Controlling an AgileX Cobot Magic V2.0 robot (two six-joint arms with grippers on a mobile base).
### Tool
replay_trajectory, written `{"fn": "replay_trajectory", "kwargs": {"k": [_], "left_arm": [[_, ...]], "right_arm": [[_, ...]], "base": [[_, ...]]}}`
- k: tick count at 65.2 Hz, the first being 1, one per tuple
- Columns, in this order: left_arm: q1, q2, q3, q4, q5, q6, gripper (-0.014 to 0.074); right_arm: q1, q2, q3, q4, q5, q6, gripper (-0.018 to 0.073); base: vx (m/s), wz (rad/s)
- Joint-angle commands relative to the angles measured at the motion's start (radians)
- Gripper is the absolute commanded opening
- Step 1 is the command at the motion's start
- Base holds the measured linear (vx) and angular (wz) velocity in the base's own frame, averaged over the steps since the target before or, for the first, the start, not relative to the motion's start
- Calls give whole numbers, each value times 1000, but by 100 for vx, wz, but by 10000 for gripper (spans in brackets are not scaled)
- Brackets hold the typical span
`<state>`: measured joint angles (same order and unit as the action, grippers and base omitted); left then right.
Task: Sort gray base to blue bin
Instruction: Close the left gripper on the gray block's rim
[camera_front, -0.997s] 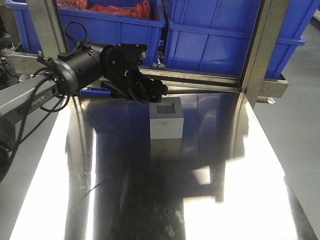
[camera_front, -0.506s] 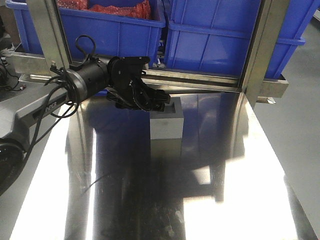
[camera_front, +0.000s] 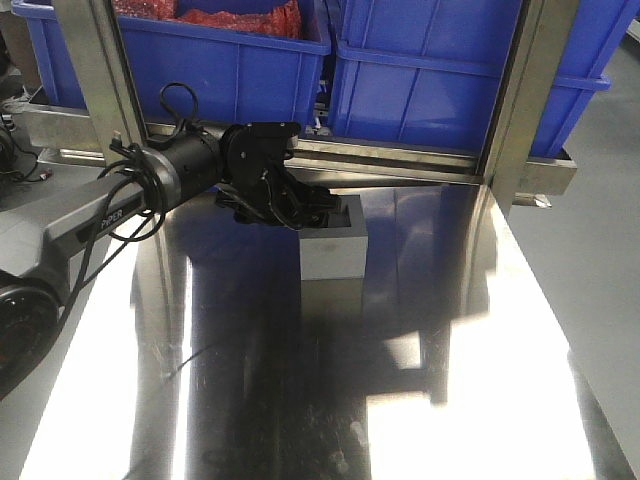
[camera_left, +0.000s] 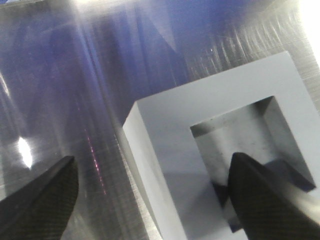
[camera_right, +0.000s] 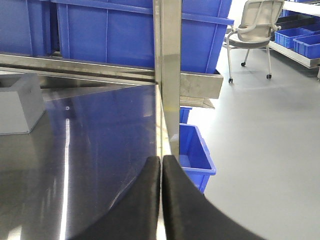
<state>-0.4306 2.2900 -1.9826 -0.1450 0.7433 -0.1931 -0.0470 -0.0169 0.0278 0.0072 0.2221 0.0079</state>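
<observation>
The gray base (camera_front: 335, 255) stands on the steel table with its square recess facing up. It also shows in the left wrist view (camera_left: 170, 125) and at the left edge of the right wrist view (camera_right: 17, 102). My left gripper (camera_front: 315, 210) is open and low over the block's left wall (camera_left: 150, 165): one finger (camera_left: 260, 195) hangs in the recess, the other (camera_left: 45, 200) outside the wall. My right gripper (camera_right: 161, 159) is shut and empty by the table's right edge. A blue bin (camera_front: 440, 80) stands behind the table, and another (camera_front: 220, 60) to its left.
Two steel uprights (camera_front: 515, 110) (camera_front: 95, 70) and a rail stand between the table and the bins. The left bin holds red netting (camera_front: 240, 20). A small blue bin (camera_right: 195, 150) sits on the floor right of the table, with an office chair (camera_right: 255, 30) further off.
My left arm has come down, so its open fingers now straddle the gray base's left wall. The block has not moved.
</observation>
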Motion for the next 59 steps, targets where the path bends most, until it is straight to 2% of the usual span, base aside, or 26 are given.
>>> {"fn": "replay_trajectory", "kwargs": {"k": [1, 13, 22, 34, 46, 59], "left_arm": [[-5, -60, -34, 26, -22, -7, 556], [-5, -60, -34, 61, 9, -7, 393], [-5, -60, -34, 58, 11, -7, 242], [-5, -60, -34, 57, 12, -7, 92], [-5, -66, -34, 56, 41, -6, 34], [-6, -130, -34, 56, -31, -6, 37]], "right_arm": [[0, 1, 1, -7, -75, -8, -5], [0, 1, 1, -7, -75, -8, -5], [0, 1, 1, -7, -75, -8, -5], [0, 1, 1, -7, -75, -8, -5], [0, 1, 1, -7, -75, -8, -5], [0, 1, 1, -7, -75, -8, -5]], "base": [[0, 0], [0, 0], [0, 0], [0, 0], [0, 0], [0, 0]]}}
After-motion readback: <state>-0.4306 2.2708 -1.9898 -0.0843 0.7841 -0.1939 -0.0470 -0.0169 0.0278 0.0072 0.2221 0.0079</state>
